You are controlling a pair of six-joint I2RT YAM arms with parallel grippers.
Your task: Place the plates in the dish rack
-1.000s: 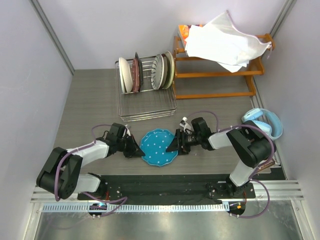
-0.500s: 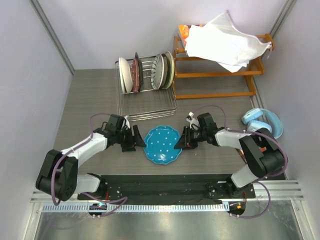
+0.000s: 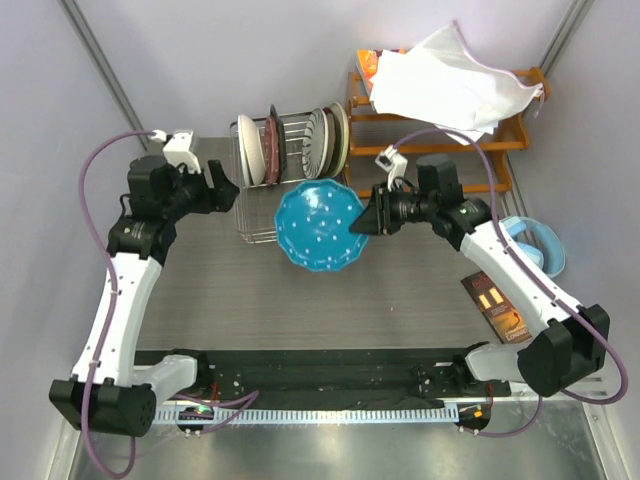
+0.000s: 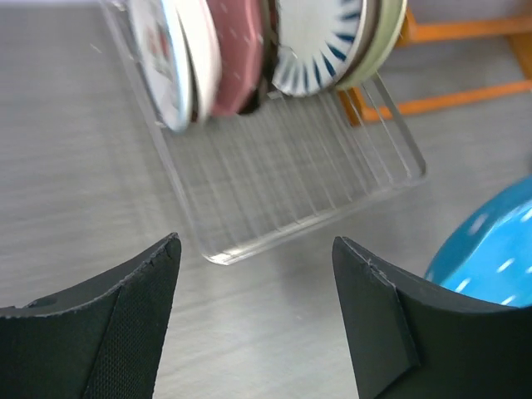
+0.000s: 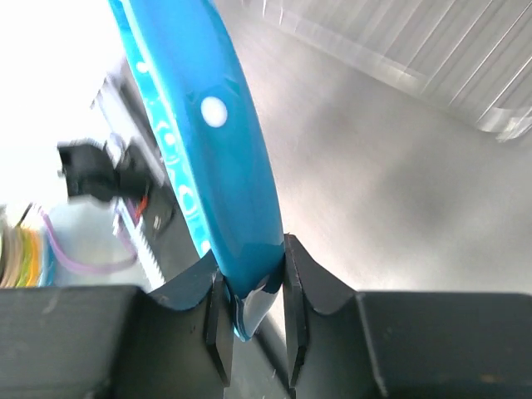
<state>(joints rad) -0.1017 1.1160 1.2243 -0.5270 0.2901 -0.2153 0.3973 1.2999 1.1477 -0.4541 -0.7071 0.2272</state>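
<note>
Pinching the blue plate by its rim in my right gripper, aloft beside the dish rack near the bench's far edge, left gripper wide and empty, I judged slotting it upright came next.

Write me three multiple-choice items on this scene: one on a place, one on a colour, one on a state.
1. The white cloth is: A spread flat at the near edge; B draped over the orange wooden shelf; C held by an arm.
2. The plate in the right fingers is: A blue with white dots; B dark red; C black-striped.
3. The left fingers are: A shut on a plate; B open and empty; C shut on nothing.
Answers: 1 B, it hangs over the shelf's top; 2 A, white dots show on its blue face; 3 B, a wide gap with nothing in it lies between them.
</note>
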